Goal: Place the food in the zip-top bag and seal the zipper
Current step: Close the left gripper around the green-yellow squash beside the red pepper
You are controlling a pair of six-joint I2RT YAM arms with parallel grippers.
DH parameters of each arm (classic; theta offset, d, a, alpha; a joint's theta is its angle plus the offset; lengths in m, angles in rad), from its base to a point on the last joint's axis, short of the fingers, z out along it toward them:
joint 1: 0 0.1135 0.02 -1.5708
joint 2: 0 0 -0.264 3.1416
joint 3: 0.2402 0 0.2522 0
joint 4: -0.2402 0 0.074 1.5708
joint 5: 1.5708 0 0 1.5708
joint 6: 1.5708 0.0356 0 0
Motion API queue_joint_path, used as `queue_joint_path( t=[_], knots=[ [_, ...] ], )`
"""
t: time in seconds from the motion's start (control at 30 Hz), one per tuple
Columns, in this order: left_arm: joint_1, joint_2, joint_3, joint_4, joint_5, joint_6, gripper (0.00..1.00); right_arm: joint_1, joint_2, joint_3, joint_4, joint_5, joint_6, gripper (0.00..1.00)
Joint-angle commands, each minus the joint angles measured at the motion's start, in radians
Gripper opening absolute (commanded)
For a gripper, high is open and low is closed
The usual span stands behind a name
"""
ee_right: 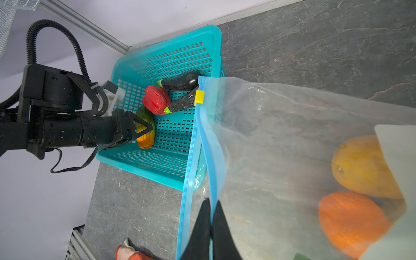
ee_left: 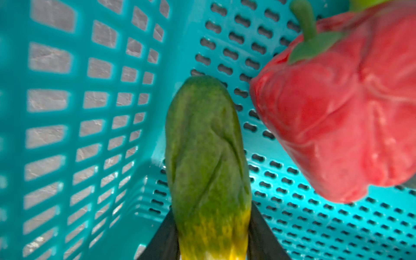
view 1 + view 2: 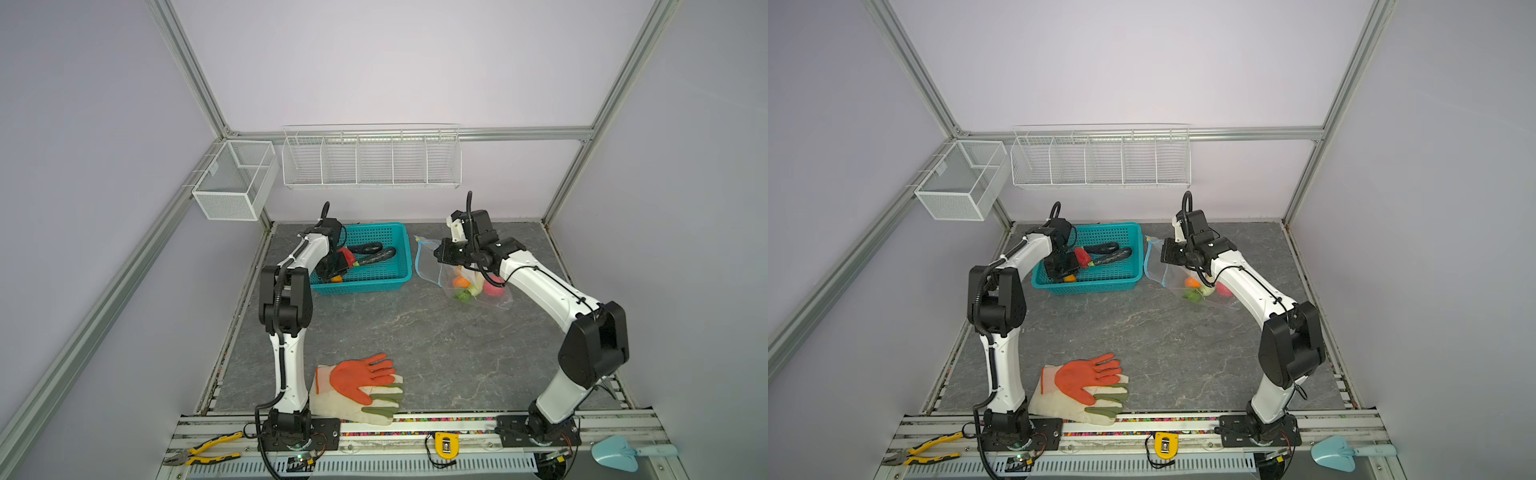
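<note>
Left gripper (image 2: pixel 211 207) — grasping green-yellow toy fruit (image 2: pixel 202 144) in teal perforated plastic basket (image 2: pixel 177 45). Right gripper (image 1: pixel 211 203) — pinching light blue zipper (image 1: pixel 212 155) of clear plastic bag (image 1: pixel 281 135).

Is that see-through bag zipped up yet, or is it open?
Open. In the right wrist view the zip-top bag has its zipper strips parted; the right gripper pinches one.

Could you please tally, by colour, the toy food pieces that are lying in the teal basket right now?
In the teal basket:
dark eggplants: 2
red pepper: 1
green-and-yellow piece, between the fingers of the left gripper: 1
Total: 4
The pieces inside the zip-top bag are not counted.
</note>
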Motion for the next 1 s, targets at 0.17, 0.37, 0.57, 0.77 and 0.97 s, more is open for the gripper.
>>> queue_joint_path(
  t=[0.17,0.37,0.57,0.77,0.97],
  knots=[
    [0.003,-0.054,-0.018,-0.015,0.023,-0.008,0.40,0.008,0.013,0.041,-0.022,-0.006,-0.001,0.07],
    [0.003,-0.072,-0.025,-0.010,0.038,-0.012,0.40,0.009,0.016,0.048,-0.029,-0.005,-0.004,0.07],
    [0.001,-0.083,-0.029,-0.007,0.053,-0.017,0.39,0.009,0.021,0.060,-0.036,-0.004,-0.006,0.07],
    [0.002,-0.094,-0.048,0.006,0.067,-0.023,0.39,0.009,0.021,0.058,-0.036,-0.003,-0.006,0.07],
    [-0.001,-0.099,-0.080,0.035,0.106,-0.038,0.39,0.011,0.024,0.056,-0.036,-0.003,-0.003,0.07]
  ],
)
